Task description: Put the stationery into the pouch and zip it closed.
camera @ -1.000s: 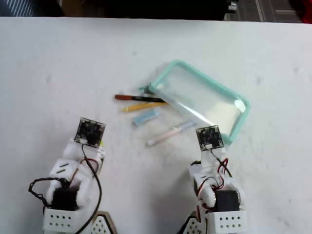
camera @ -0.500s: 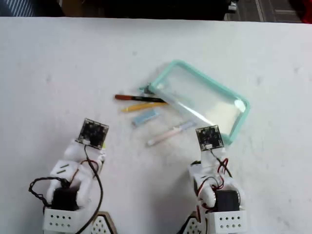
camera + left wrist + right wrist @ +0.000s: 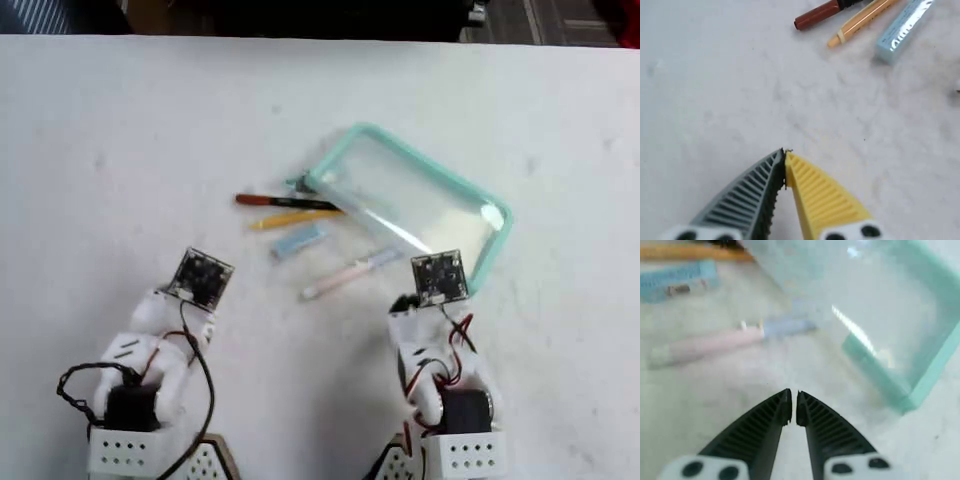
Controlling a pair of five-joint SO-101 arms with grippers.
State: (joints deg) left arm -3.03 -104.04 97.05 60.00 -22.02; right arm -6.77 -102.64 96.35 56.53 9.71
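Mid-table, flat: clear plastic pouch with mint-green zip edge (image 3: pixel 420 200), seemingly empty. Stationery loose just beside its long side. Step in hand, I reckon: first pick. Right gripper (image 3: pixel 791 402) sits nearest pale pink pen (image 3: pixel 348 274); spread fingers, take it mid-barrel, crosswise. Right fingers nearly touching, empty; left gripper (image 3: pixel 785 152) pinched tight, empty. Count: one pouch; four pieces, that pen plus one brown marker (image 3: pixel 285 201), one yellow pencil (image 3: pixel 295 217), one light-blue flat bar (image 3: pixel 298 240); two arms.
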